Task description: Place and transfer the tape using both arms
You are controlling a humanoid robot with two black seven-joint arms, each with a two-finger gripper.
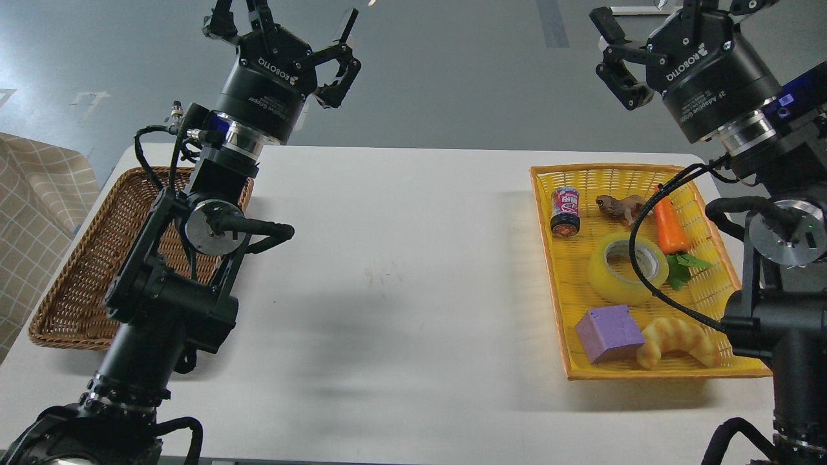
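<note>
The tape [612, 271], a translucent yellow roll with a pale core, lies flat in the yellow basket [549, 258] at the right; a black cable of my right arm crosses over it. My left gripper [284, 26] is open and empty, held high above the table's far left edge. My right gripper [646, 29] is open and empty, held high beyond the yellow basket's far edge, well above the tape; one finger runs out of the frame's top.
In the yellow basket also lie a small can [565, 210], a brown toy animal [617, 207], a toy carrot [669, 226], a purple cube [608, 333] and a croissant toy [678, 341]. A brown wicker basket [77, 271] stands at the left, partly behind my left arm.
</note>
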